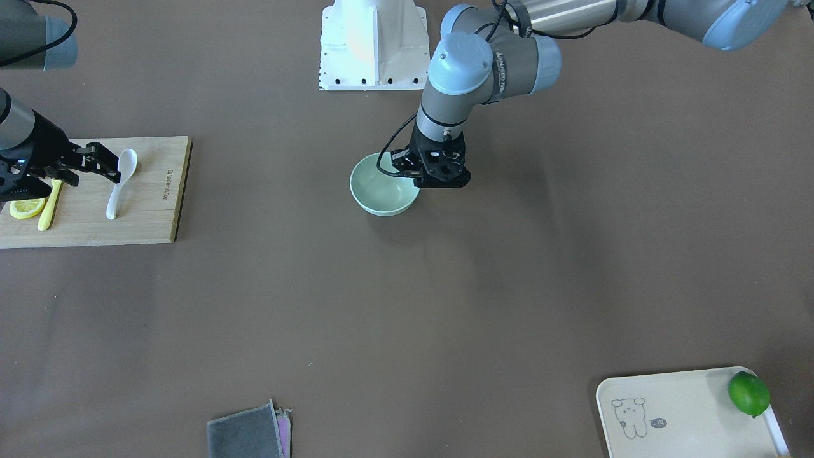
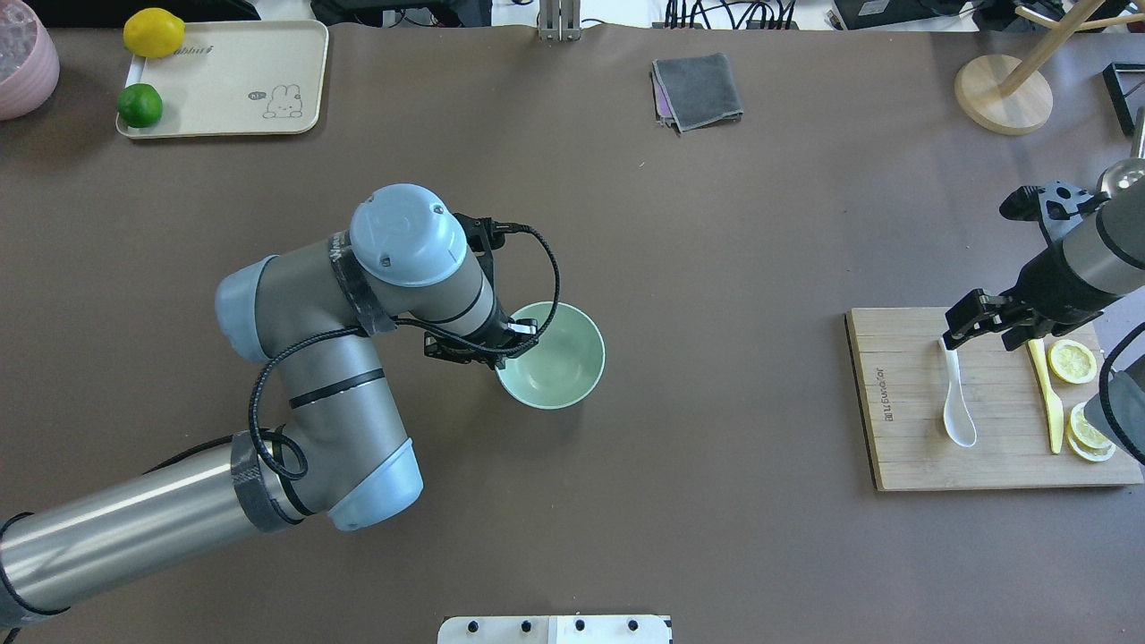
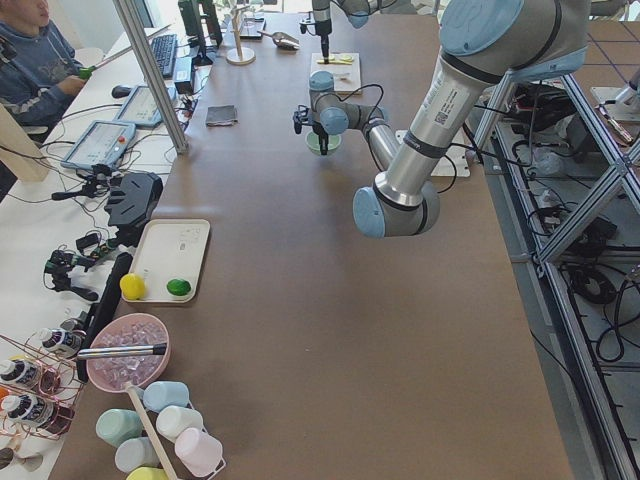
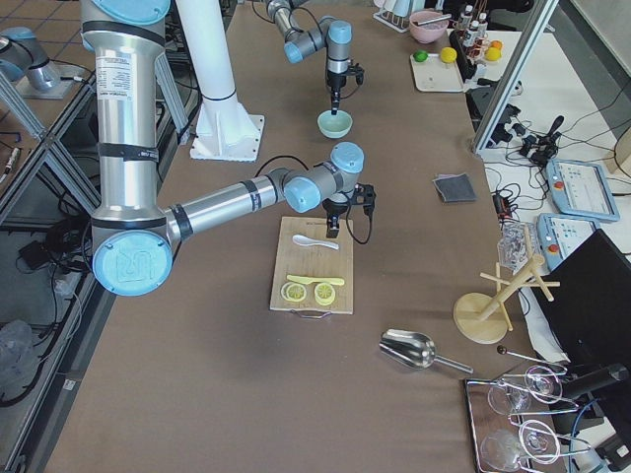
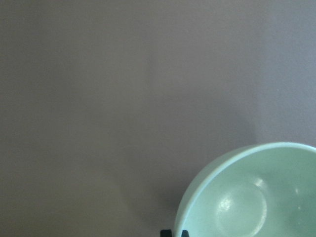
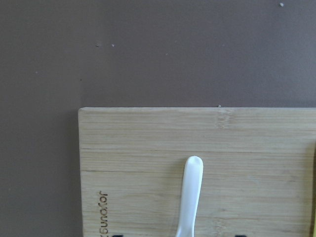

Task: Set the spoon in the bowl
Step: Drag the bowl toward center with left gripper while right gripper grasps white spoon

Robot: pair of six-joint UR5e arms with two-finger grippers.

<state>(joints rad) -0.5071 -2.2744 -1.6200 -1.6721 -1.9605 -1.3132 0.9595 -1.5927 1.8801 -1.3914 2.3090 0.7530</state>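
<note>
The brown tabletop [image 1: 445,318] carries everything. Directly beneath the right tool [image 1: 89,168] lies a bamboo cutting board [image 1: 152,210]. The mint-green bowl [image 1: 381,191] sits well apart from that tool, at the left tool [image 5: 174,233], whose 2 fingers are drawn close on the bowl's rim (only their tips show in the wrist view). The right tool hovers with its 2 fingers spread wide. The white soup spoon [image 1: 117,191] lies flat on the board, with its handle between those fingers. A slim yellow knife [image 2: 1048,394] lies just beside this tool.
</note>
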